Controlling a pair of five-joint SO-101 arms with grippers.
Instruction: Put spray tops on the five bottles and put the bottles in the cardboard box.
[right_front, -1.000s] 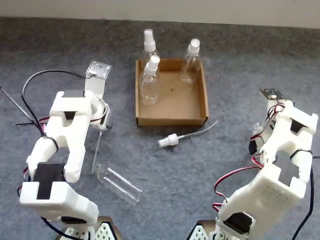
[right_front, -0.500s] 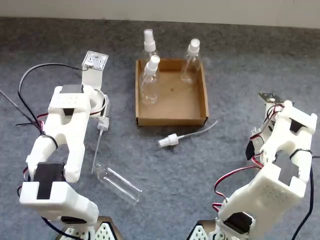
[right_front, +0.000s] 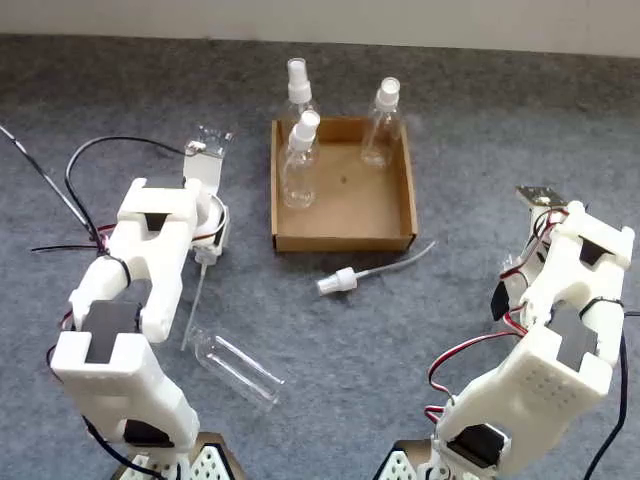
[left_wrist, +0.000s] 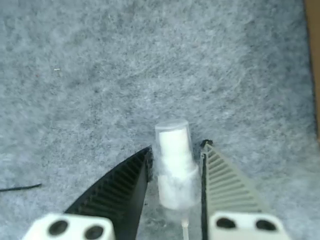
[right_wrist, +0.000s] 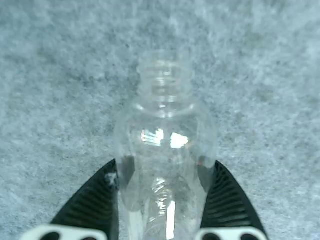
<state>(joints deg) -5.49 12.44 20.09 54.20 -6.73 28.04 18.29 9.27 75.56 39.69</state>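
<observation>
Swinging slightly toward the cardboard box since a second ago, the left arm carries nothing yet. That box, with capped bottles standing in it, sits just beside the left gripper. The right gripper pinches an uncapped clear bottle. Another open bottle lies back by the left arm's base. The left gripper is closing on a white spray top; a loose spray top lies between the grippers.

Grey carpet covering the table; short, speckled pile, seen close up in both wrist views. Pale strip bordering the carpet along its far edge, running the full width.
</observation>
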